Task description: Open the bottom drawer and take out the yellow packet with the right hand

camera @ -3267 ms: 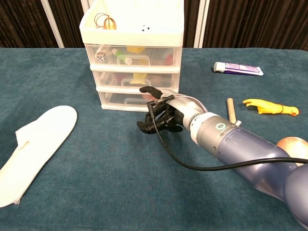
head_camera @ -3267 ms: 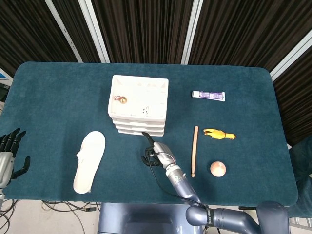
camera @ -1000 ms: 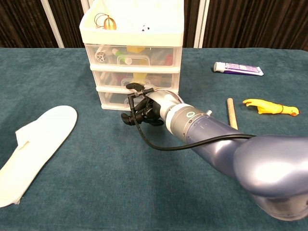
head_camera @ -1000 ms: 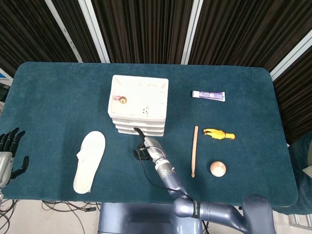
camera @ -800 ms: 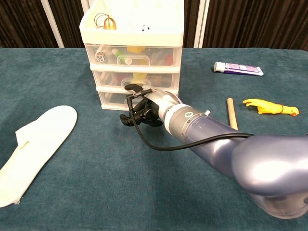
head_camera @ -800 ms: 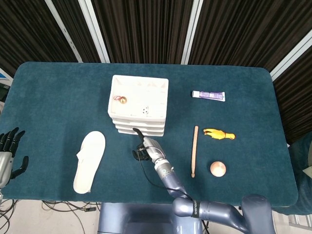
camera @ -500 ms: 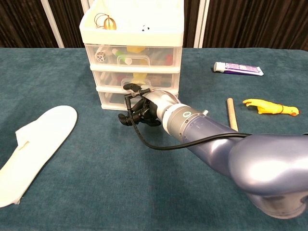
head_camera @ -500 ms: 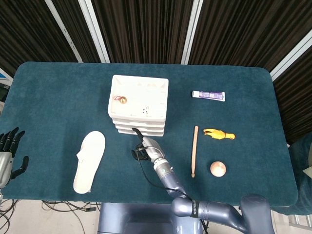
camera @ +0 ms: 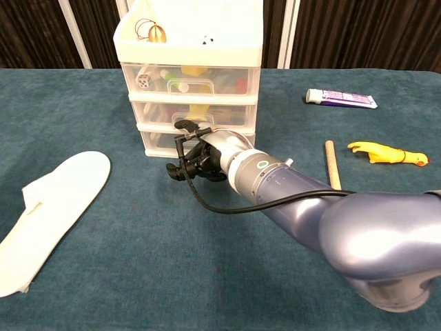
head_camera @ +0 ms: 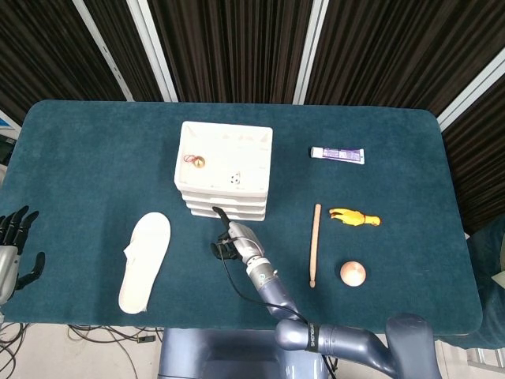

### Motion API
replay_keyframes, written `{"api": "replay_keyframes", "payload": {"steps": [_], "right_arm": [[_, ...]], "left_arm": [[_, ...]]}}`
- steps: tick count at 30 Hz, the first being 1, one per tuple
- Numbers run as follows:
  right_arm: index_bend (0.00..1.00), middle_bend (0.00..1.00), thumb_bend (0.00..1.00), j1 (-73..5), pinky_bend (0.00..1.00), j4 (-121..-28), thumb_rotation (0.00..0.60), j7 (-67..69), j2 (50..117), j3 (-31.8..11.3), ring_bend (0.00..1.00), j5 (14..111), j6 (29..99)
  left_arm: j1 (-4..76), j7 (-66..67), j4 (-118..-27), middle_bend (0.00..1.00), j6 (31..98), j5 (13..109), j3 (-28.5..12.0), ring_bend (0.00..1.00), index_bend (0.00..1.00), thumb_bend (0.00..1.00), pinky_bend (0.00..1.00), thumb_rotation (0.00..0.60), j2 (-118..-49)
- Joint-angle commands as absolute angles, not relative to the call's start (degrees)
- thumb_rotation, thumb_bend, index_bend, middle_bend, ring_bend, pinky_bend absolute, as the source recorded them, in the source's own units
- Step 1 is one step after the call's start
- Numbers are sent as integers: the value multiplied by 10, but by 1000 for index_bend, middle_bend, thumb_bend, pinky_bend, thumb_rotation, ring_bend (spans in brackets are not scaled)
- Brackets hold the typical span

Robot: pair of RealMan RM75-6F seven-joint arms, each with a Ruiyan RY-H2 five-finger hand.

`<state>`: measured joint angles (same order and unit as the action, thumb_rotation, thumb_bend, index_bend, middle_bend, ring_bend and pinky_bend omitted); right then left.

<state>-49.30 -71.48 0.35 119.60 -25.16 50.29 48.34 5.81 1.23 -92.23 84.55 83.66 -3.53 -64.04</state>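
The white three-drawer unit (head_camera: 224,170) stands at mid-table, and the chest view shows its clear fronts (camera: 189,83). Its bottom drawer (camera: 157,141) is closed, with most of its front hidden behind my right hand (camera: 198,158). That hand (head_camera: 231,241) hovers right at the drawer front with its fingers curled in and the thumb raised. Whether it touches the handle cannot be told. No yellow packet shows in the bottom drawer; yellow items are visible only in the two upper drawers. My left hand (head_camera: 12,245) sits at the far left edge, fingers spread, holding nothing.
A white insole (head_camera: 145,260) lies left of the drawers. To the right are a wooden stick (head_camera: 315,245), a yellow rubber chicken (head_camera: 355,217), a peach ball (head_camera: 353,273) and a tube (head_camera: 337,155). A black cable hangs from my right wrist.
My right hand has slid left and slightly closer along the bottom drawer front, fingers still curled. The drawer stays closed; the left hand has barely moved.
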Motion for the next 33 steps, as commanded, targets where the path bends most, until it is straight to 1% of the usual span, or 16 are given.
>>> {"api": "replay_keyframes", "payload": {"steps": [1, 12, 33], "right_arm": [[0, 839, 521, -495, 1000, -713, 600, 4, 1197, -253, 949, 502, 482], [0, 842, 520, -501, 1000, -707, 600, 7, 1194, -258, 949, 504, 477], [0, 842, 520, -503, 1000, -714, 600, 13, 1194, -244, 947, 514, 467]], "left_arm": [[58, 13, -922, 0, 846, 837, -35, 0, 54, 463, 0, 600, -641], [58, 14, -922, 0, 847, 839, -34, 0, 54, 462, 0, 600, -641], [57, 12, -922, 0, 848, 840, -34, 0, 54, 463, 0, 600, -640]]}}
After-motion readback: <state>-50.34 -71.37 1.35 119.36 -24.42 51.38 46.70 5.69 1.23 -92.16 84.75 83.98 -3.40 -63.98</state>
